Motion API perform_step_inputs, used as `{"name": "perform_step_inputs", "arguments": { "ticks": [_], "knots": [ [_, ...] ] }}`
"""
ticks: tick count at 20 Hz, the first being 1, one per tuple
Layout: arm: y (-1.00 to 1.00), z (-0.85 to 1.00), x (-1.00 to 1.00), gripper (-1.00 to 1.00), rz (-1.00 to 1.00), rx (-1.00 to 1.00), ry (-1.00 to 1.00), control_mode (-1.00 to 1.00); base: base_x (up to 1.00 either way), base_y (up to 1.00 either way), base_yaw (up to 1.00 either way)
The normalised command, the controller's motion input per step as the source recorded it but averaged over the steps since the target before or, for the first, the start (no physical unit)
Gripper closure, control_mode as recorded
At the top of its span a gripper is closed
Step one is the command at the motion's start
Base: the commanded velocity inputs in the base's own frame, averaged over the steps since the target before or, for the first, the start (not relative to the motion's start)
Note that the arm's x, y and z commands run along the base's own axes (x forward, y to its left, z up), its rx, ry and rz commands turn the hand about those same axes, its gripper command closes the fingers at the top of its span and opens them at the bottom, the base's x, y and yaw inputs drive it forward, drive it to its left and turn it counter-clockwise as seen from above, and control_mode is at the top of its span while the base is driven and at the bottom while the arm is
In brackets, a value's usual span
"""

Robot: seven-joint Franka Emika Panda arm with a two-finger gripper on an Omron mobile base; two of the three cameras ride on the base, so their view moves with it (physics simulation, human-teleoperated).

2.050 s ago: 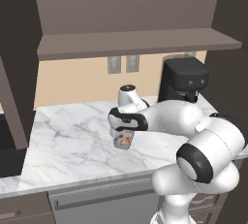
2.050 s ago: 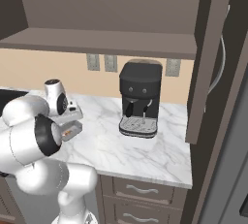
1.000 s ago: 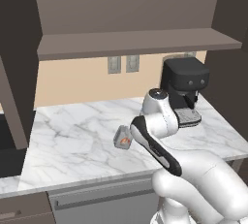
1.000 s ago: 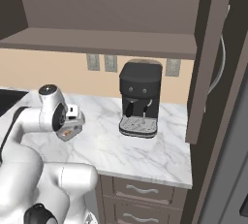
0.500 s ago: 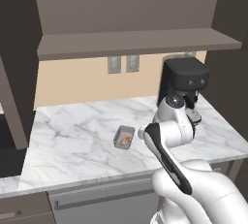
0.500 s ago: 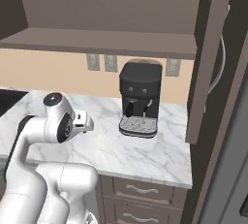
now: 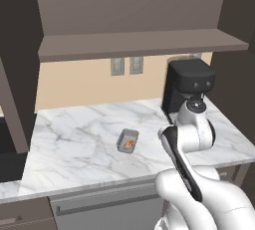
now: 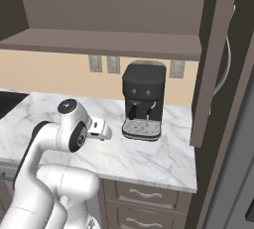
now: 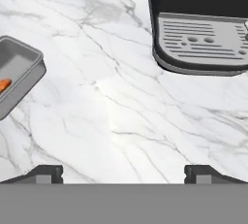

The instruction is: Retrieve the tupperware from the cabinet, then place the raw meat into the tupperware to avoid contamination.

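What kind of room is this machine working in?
It looks like a home kitchen, computer-rendered. A marble counter runs under dark brown wall cabinets, a black coffee machine stands against the wall, and drawers sit below the counter.

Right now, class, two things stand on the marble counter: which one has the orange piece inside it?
The tupperware, the small grey tub left of the coffee machine; the shrimp-like meat lies in it. The machine is black and far bigger.
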Motion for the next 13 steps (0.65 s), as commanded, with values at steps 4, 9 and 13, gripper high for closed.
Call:
{"name": "perform_step_inputs", "arguments": {
  "ticks": [4, 9, 13],
  "knots": [
    [-0.54, 0.00, 0.00, -1.00, -0.08, 0.05, 0.03, -1.00, 0.00, 0.00, 0.00],
    [-0.44, -0.02, 0.00, -1.00, -0.03, 0.08, 0.05, -1.00, 0.00, 0.00, 0.00],
    [-0.39, -0.06, 0.00, -1.00, -0.01, 0.08, 0.05, -1.00, 0.00, 0.00, 0.00]
  ]
}}
